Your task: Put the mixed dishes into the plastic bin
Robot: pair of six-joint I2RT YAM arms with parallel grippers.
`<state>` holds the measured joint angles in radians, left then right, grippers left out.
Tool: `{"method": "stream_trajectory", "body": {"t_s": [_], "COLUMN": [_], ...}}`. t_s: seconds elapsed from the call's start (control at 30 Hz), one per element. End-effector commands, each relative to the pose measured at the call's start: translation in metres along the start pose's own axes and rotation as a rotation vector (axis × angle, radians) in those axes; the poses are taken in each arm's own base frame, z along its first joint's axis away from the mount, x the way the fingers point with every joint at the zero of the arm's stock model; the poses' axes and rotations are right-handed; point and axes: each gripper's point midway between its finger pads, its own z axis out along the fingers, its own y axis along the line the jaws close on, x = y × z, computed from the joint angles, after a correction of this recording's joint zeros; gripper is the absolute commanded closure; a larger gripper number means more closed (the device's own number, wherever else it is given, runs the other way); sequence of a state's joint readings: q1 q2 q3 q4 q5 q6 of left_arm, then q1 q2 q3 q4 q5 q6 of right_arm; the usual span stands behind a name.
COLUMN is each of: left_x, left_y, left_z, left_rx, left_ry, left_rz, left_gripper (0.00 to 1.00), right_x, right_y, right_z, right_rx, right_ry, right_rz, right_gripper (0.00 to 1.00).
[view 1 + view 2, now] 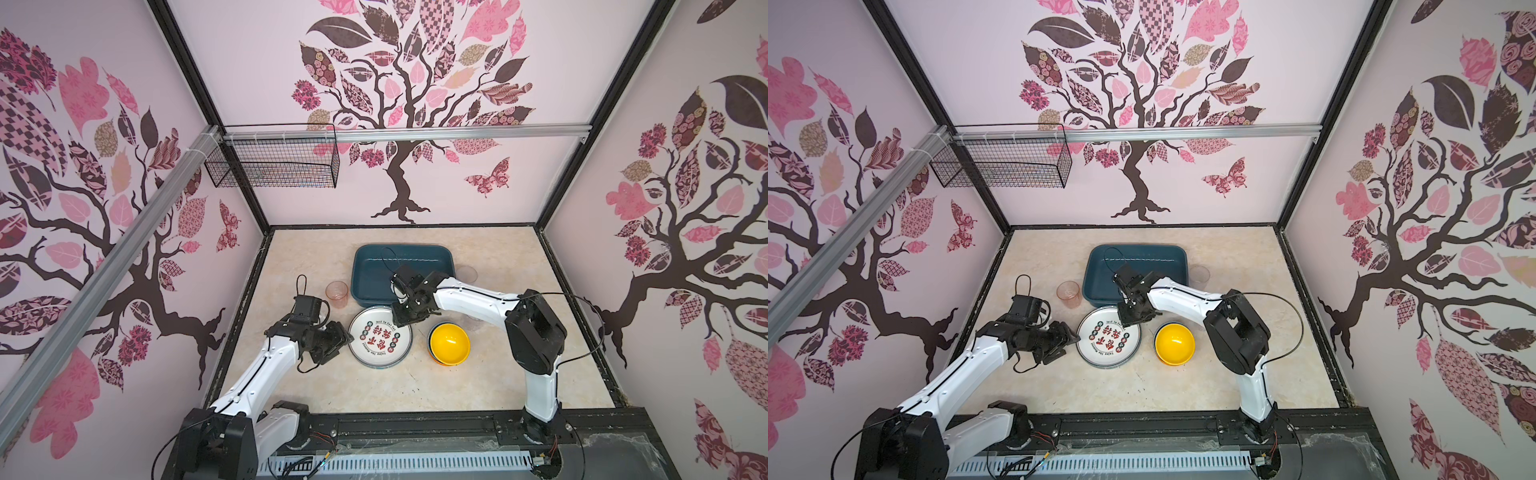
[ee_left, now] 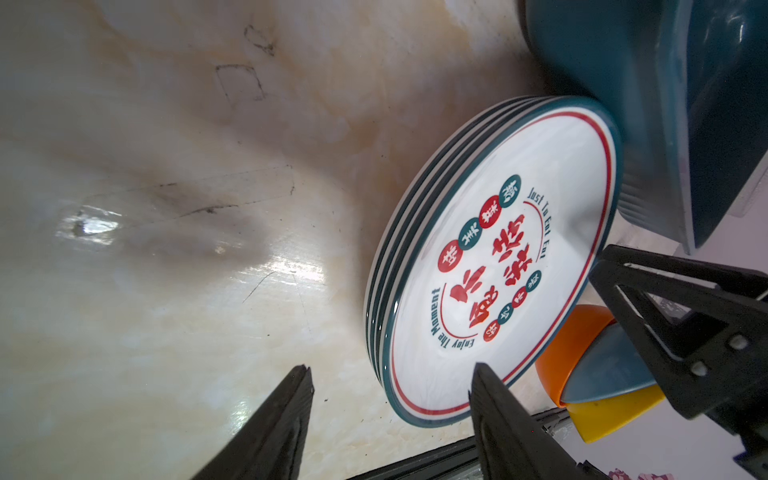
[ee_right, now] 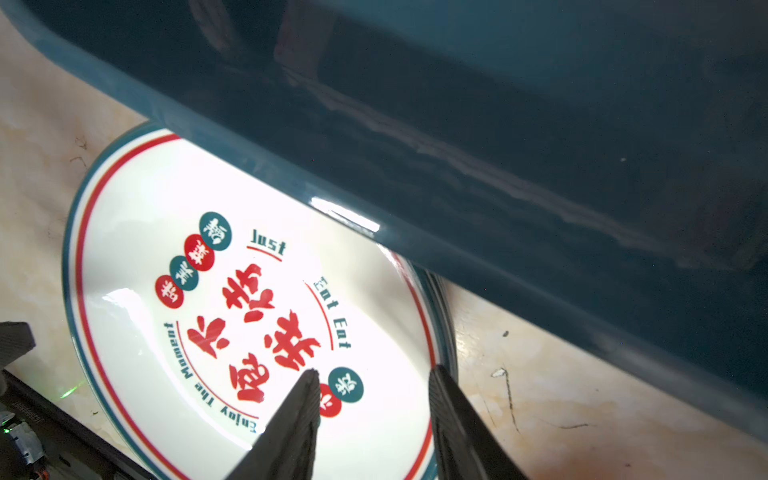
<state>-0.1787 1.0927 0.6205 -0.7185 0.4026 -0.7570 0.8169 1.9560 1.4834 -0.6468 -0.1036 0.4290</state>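
Your counter [image 1: 374, 386], marbled, carries every item. One plastic bin [image 1: 401, 248], teal, sits far-centre with nothing visible inside it. One stack of plates [image 1: 380, 343], the lettered one on top, lies flat just before the bin's near wall, likely staged for a short lift over. The nested bowls [image 1: 449, 341], yellow uppermost over blue and orange, sit just right of the plates. Your right pincer [image 3: 374, 370] has its jaws apart, straddling the top plate's bin-side rim and clamping nothing, seemingly lining up a rim grip. Your left pincer [image 2: 391, 368], jaws apart and empty, sits low at the stack's opposite edge, probably to steady it. The pinkish cup [image 1: 337, 293] stands upright left of the bin, and the clear cup [image 1: 466, 274] stands beside its right wall.
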Motion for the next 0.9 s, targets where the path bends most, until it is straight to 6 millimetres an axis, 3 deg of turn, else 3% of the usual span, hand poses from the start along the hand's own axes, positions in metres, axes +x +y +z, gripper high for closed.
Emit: {"method": "stream_trajectory", "body": {"t_s": [0.0, 0.37, 0.87], "left_x": [0.003, 0.004, 0.004], "left_y": [0.006, 0.006, 0.007], "left_z": [0.004, 0.005, 0.006], "left_rx": [-0.013, -0.018, -0.024], "left_ry": [0.002, 0.005, 0.007], "left_rz": [0.005, 0.008, 0.008], "left_gripper": [0.36, 0.36, 0.36], "right_x": [-0.007, -0.002, 0.003], "right_y": [-0.001, -0.006, 0.000], "right_z": [-0.019, -0.007, 0.002], "right_rx": [0.026, 0.045, 0.005], "right_ry": [-0.047, -0.027, -0.002], "right_rz": [-0.004, -0.002, 0.000], "right_gripper": [0.53, 0.50, 0.57]}}
